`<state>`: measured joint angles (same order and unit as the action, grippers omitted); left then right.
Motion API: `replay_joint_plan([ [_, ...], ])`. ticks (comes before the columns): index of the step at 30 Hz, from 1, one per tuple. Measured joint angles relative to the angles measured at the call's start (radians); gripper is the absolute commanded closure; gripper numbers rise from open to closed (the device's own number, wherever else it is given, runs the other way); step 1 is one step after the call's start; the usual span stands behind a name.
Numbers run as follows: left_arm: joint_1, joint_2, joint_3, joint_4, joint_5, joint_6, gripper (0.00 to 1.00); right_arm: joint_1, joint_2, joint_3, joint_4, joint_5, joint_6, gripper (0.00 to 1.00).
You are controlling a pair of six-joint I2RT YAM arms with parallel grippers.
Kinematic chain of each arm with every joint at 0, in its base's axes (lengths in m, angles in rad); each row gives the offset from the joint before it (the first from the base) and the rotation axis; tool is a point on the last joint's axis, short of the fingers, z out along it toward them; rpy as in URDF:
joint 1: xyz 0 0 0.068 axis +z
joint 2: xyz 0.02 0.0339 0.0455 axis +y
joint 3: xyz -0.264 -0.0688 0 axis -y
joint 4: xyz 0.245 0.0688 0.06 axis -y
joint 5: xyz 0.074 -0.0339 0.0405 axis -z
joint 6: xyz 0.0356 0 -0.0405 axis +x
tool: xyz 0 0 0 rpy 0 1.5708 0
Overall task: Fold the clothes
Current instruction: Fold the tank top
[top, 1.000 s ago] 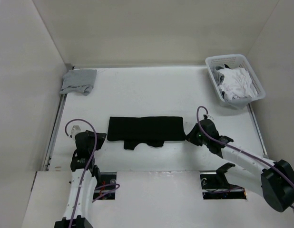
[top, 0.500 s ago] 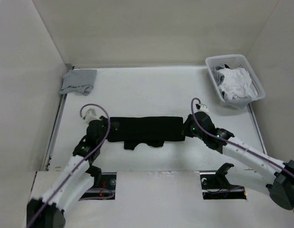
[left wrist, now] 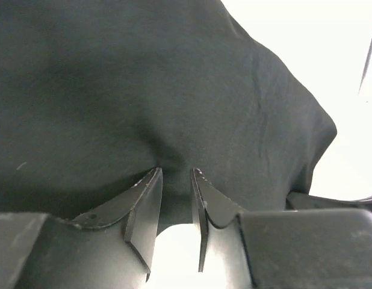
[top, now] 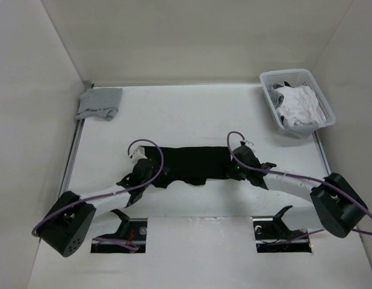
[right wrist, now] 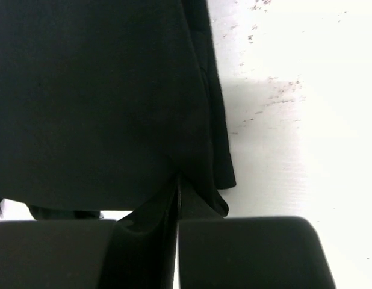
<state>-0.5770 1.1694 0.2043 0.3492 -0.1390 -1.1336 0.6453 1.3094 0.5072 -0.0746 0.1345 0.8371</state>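
Note:
The black garment (top: 192, 161) lies spread across the middle of the table, its lower edge rumpled. My left gripper (top: 148, 170) is at its left end. In the left wrist view the jaws (left wrist: 176, 173) stand a narrow gap apart with the black cloth (left wrist: 174, 90) beyond the tips. At the garment's right end is my right gripper (top: 232, 170). In the right wrist view its jaws (right wrist: 177, 180) are pressed together on the cloth's edge (right wrist: 204, 150). A light-grey garment (top: 100, 102) lies folded at the back left corner.
A white lattice basket (top: 269, 80) holding white clothes (top: 300, 103) stands at the back right. Walls enclose the table on three sides. Bare white table (right wrist: 294, 90) shows to the right of the black cloth in the right wrist view.
Both arms have shifted at the black garment's two ends. The right jaws have shut on the cloth. The garment's left end and lower edge are now rumpled.

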Motion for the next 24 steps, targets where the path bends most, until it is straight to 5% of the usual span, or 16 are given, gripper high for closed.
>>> replay_joint_plan([
  [8, 0.068, -0.353, -0.01, -0.211, 0.011, 0.04, 0.63, -0.012, -0.158, -0.013, -0.023, 0.017, 0.031, 0.55],
  [17, 0.029, -0.138, 0.177, -0.186, 0.021, 0.105, 0.66, -0.106, -0.009, -0.011, 0.051, 0.007, 0.066, 0.4],
  [19, 0.021, -0.136, 0.177, -0.188, 0.024, 0.11, 0.66, -0.1, 0.015, -0.006, 0.09, 0.006, 0.08, 0.4],
  [24, 0.035, -0.199, 0.177, -0.193, 0.032, 0.126, 0.66, -0.079, 0.131, 0.015, 0.233, -0.038, 0.11, 0.81],
])
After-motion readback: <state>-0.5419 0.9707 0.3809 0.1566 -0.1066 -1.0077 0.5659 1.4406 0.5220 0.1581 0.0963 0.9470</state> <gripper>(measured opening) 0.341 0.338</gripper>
